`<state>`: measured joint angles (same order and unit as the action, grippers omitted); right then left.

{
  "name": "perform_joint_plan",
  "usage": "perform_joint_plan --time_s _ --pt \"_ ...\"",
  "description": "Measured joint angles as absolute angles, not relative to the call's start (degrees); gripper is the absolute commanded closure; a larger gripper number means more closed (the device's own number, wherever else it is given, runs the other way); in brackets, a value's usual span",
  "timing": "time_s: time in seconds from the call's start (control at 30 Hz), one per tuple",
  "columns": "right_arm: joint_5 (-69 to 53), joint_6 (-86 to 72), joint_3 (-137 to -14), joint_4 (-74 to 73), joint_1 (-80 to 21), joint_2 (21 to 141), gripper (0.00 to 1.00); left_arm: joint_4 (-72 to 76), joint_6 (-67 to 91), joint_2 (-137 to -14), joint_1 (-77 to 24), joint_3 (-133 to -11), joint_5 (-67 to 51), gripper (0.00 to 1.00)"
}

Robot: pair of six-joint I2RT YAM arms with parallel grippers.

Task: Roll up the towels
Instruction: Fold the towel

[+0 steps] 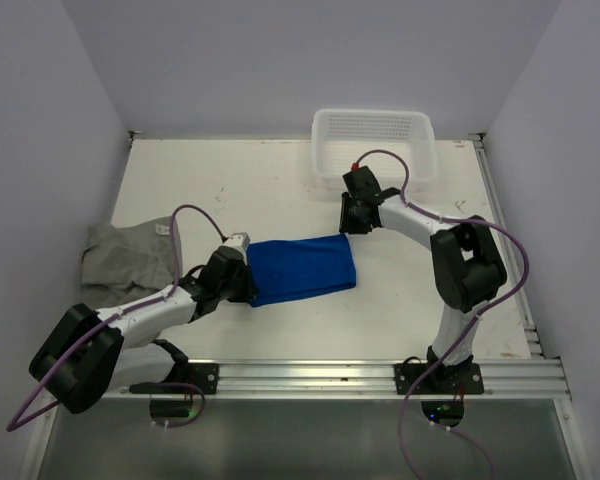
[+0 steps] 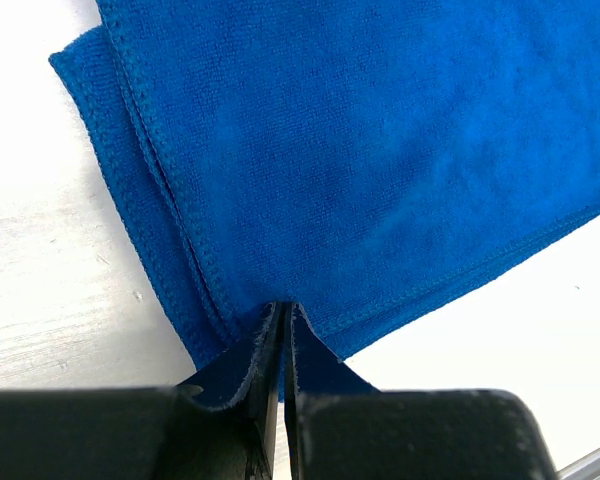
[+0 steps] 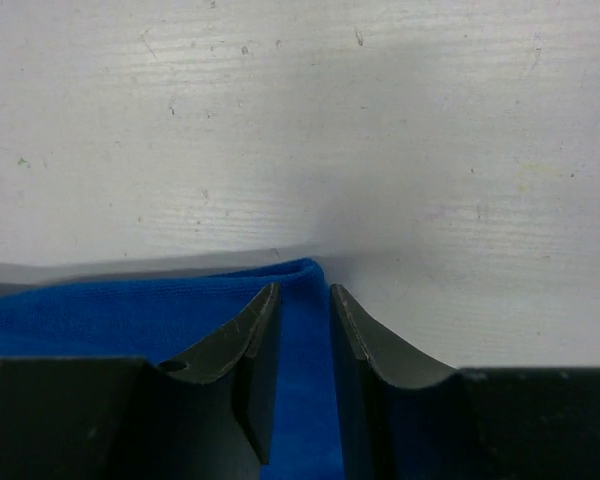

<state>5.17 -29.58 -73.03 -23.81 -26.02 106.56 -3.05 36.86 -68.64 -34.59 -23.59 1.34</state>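
Your left end effector gripped one end of the blue towel (image 1: 305, 265), and your right end effector was still part open at the other.
From the top camera, you had the blue towel lying folded mid-table (image 1: 260, 190), with the left end effector (image 1: 248, 288) at its near-left end and the right end effector (image 1: 348, 226) at its far-right corner; the grey towel (image 1: 125, 258) lay crumpled at the left edge, and the basket (image 1: 372, 113) stood at the far right. In your left wrist view, the left end effector (image 2: 283, 322) was pressed together on the stitched edge of the blue towel (image 2: 360, 150), which spread over the table (image 2: 40, 300). In your right wrist view, the right end effector (image 3: 303, 292) was part open around a corner of the blue towel (image 3: 80, 320) above the table (image 3: 300, 120).
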Motion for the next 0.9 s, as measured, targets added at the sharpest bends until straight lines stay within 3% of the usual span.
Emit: perform_joint_plan --time_s 0.4,0.67,0.9 --pt "3.2 -30.0 -72.6 -22.4 -26.0 109.5 0.7 -3.9 36.8 -68.2 -34.6 -23.6 1.4 0.91" --pt "3.4 -30.8 -72.6 -21.5 -26.0 110.4 0.98 -4.0 36.8 -68.3 -34.6 -23.7 1.5 0.91" --pt "3.9 -32.4 -73.7 -22.6 -25.9 111.1 1.0 -4.0 36.7 -68.3 -34.7 -23.7 1.6 0.91"
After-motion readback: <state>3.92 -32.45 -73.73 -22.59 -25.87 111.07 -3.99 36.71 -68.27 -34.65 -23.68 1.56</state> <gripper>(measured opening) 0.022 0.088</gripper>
